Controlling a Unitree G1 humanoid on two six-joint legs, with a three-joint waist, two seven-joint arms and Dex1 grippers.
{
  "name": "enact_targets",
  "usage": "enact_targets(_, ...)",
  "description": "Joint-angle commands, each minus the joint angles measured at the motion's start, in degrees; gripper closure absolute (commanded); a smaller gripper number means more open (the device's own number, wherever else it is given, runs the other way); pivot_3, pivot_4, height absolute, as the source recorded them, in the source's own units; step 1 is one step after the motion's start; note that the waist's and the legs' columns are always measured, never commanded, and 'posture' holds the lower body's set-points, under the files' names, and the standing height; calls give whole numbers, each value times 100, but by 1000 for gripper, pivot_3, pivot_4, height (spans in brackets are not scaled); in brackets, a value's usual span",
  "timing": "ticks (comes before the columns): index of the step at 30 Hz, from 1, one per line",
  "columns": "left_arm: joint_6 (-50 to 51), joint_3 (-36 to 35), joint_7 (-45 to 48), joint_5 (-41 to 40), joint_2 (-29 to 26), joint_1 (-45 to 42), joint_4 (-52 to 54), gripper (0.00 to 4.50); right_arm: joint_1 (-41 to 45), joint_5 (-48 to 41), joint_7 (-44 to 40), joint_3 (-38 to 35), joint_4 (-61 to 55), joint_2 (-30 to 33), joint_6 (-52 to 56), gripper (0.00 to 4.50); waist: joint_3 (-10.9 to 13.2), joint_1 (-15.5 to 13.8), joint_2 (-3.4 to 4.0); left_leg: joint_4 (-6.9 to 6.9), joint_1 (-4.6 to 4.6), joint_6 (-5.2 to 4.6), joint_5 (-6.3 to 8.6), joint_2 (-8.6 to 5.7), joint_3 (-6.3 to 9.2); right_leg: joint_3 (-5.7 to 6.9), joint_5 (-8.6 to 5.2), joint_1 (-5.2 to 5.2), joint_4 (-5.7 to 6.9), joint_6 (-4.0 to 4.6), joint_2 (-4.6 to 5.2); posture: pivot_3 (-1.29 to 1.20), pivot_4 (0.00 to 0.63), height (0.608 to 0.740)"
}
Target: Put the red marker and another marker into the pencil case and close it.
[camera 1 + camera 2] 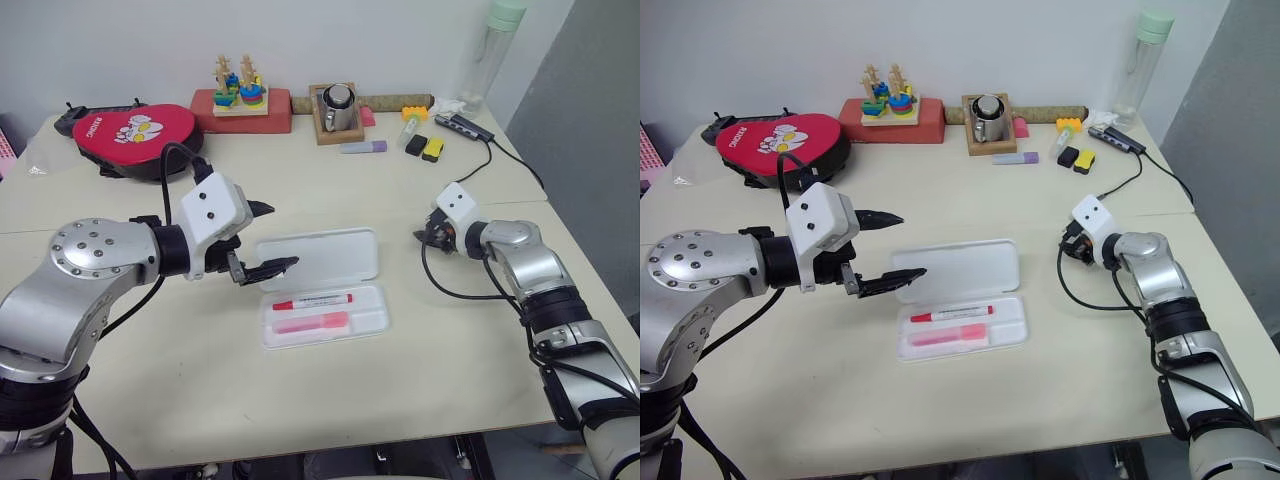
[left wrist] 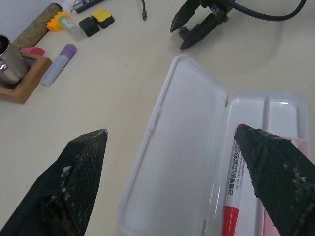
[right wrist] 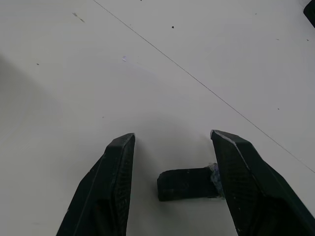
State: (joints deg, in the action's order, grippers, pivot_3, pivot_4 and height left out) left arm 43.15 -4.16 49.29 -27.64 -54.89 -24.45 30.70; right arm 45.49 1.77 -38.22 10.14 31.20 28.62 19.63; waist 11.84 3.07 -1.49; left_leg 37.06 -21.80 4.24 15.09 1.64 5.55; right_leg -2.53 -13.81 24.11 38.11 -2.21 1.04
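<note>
Both markers lie in the pencil case (image 1: 325,312) – my left gripper (image 1: 268,238) spread wide, right gripper (image 2: 197,24) parted, empty. I fear the lid (image 1: 318,257) slips, shoving the case.

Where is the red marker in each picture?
Left eye view: the red marker lies in the far slot of the pencil case, mid-table.
Right eye view: same slot.
Left wrist view: beside the open lid, red cap nearest the camera.
Right wrist view: bare table, no marker.
Shared landmark: the purple highlighter.
</note>
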Motion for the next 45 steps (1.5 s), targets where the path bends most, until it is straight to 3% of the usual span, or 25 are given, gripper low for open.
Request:
enact_targets(1, -93, -66, -45, 43, -11, 1, 98, 72, 198, 121, 251, -152, 136, -11, -242, 1931, 0, 2, 0, 0, 0, 0, 0, 0, 1, 1, 0, 0, 0, 0, 0, 0, 150, 740)
enact_targets(17, -105, -38, -89, 76, 39, 134, 155, 72, -28, 339, 27, -196, -23, 687, -458, 1931, 0, 20, 0, 0, 1, 0, 0, 0, 1, 0, 0, 0, 2, 0, 0, 0, 150, 740)
enact_targets(33, -118, 12, -115, 129, 89, 65, 100, 72, 217, -180, 49, -682, 631, 156, 500, 1931, 0, 24, 0, 1, 2, 0, 0, 0, -1, -2, 0, -2, 1, 0, 0, 0, 150, 740)
enact_targets(42, -107, -19, -144, 142, 65, 104, 113, 72, 238, -434, 29, -903, 678, 160, 1126, 1931, 0, 21, 0, 1, 2, 0, 0, 0, 0, -2, 0, -3, 3, 0, 0, 0, 150, 740)
enact_targets(45, -111, -3, -153, 148, 77, 82, 97, 0, 224, -477, -6, -928, 664, 187, 1340, 2492, 0, 17, 0, 2, 2, 0, 0, 0, 0, -1, 0, -4, 3, 0, 0, 0, 150, 740)
